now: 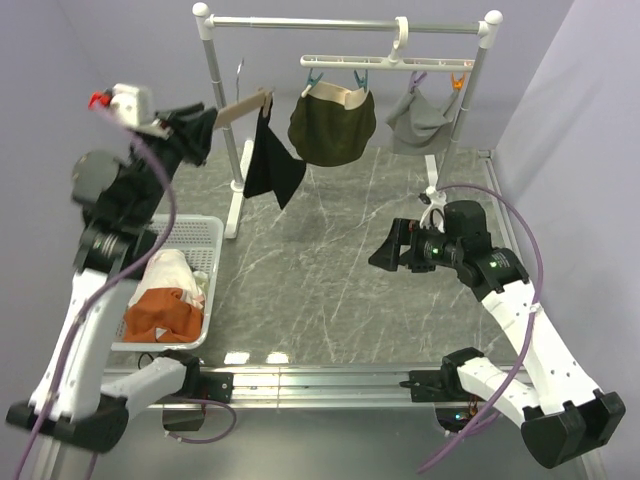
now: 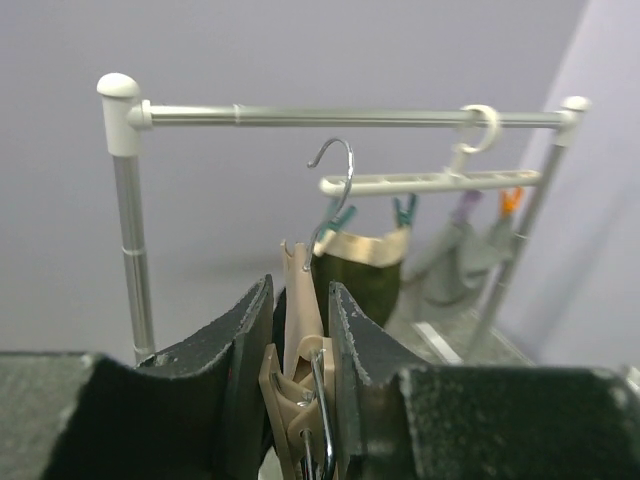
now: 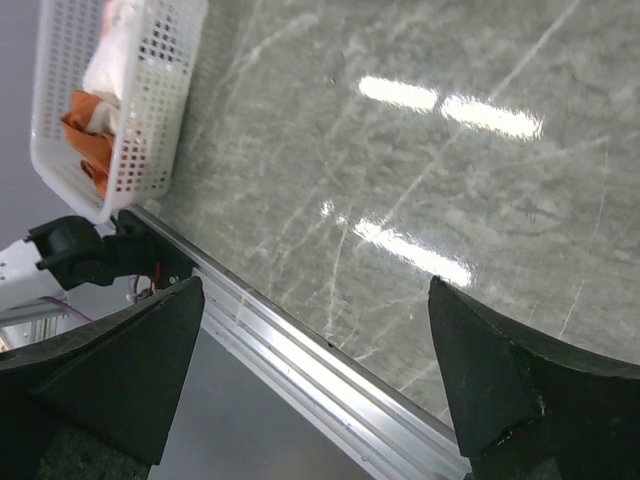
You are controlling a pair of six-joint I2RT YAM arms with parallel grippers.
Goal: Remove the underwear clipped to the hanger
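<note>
Three soft briefs, all hanging. One black brief [image 1: 272,165] dangles from tan hanger [image 2: 300,325] with metal hook, clamped in left gripper [image 2: 300,290], near counter's [image 1: 330,260] far left corner. One olive green brief [image 1: 332,125] with cream waistband and one light grey brief [image 1: 422,122] clipped to white plastic hanger [image 1: 385,62] on metal rack [image 1: 345,22], far edge. Right gripper [image 3: 315,290] spread wide, empty, toward right edge. One white mesh basket [image 1: 215,260], left edge: one orange cloth [image 1: 160,312], one white cloth [image 1: 170,268].

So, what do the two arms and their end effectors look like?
The left arm and right arm have white links, black joints and a lilac cable each. The left end effector and right end effector have black wedge-shaped fingers. A white, red-tipped module sits at the left wrist; the right arm shows a green light.
</note>
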